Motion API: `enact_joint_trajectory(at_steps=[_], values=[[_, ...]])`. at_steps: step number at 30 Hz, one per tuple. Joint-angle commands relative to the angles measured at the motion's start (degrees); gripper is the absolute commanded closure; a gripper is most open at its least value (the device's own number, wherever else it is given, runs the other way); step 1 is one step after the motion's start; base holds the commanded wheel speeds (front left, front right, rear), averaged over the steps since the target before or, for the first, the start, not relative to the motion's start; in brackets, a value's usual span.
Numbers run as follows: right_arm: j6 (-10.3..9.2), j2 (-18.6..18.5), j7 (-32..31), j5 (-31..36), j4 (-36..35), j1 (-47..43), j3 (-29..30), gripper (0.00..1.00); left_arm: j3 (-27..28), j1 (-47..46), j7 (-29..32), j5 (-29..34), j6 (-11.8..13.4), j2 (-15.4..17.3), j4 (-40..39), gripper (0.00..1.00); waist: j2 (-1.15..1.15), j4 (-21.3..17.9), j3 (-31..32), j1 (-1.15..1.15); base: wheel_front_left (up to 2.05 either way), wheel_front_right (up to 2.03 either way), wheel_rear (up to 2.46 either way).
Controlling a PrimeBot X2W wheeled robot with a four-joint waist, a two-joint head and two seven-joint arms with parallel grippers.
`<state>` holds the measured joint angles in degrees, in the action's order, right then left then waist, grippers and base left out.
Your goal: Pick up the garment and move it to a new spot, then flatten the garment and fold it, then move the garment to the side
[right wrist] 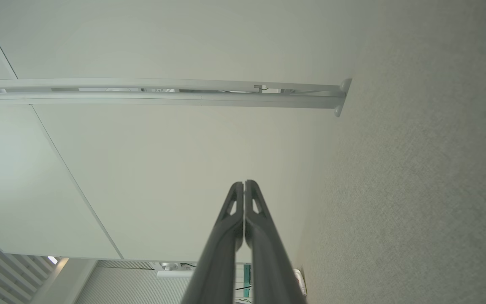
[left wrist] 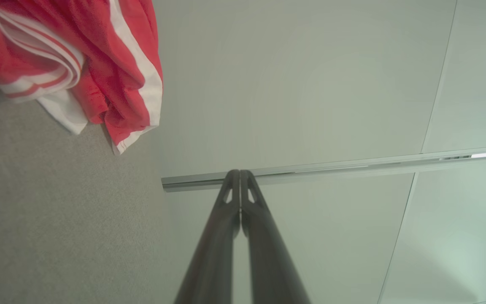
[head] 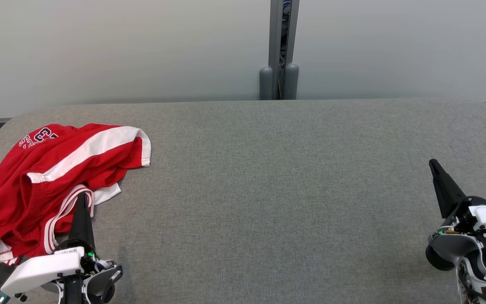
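One garment (head: pixel 57 181), red with white stripes and dark lettering on its far part, lies crumpled in a heap on the left end of the grey table (head: pixel 268 190). Its long axis runs obliquely, from the near-left table edge toward a hem that points to the far right. A white-trimmed fold and a white flap form its near-right border.

The left gripper (head: pixel 82 197) stands just beside that border, fingers pressed together with nothing between them. In the head view its tip overlaps the striped fold. In the left wrist view the cloth sits off to one side of the fingers, which point past it toward the pale wall (head: pixel 120 50), so contact cannot be confirmed.

The right gripper (head: pixel 434 164) is likewise closed on nothing and waits at the near-right of the table, well apart from the heap, with bare table between them.

Judgement: the pick-up has not begun. The left arm is clearly the nearer one. The garment lies to its left and slightly ahead, so the jaws would need to part and swing leftward onto the fold before any lift.
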<state>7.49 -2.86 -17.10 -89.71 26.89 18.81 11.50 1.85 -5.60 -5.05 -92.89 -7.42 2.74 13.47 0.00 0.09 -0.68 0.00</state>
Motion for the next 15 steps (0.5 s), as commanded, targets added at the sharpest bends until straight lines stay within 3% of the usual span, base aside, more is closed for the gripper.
enact_joint_trajectory(at_steps=[1,15], values=[[0.01,-0.4,0.0,-0.1,-0.2,0.2,0.1,1.0,0.0,-1.0,0.2,-0.1,-0.2,0.3,-0.1,1.0,0.0,0.0,0.0,0.0,0.0,0.0,0.0],[0.01,-0.4,0.0,-0.1,-0.2,0.2,0.1,1.0,0.0,-1.0,0.2,-0.1,-0.2,0.3,-0.1,1.0,0.0,0.0,0.0,0.0,0.0,0.0,0.0]])
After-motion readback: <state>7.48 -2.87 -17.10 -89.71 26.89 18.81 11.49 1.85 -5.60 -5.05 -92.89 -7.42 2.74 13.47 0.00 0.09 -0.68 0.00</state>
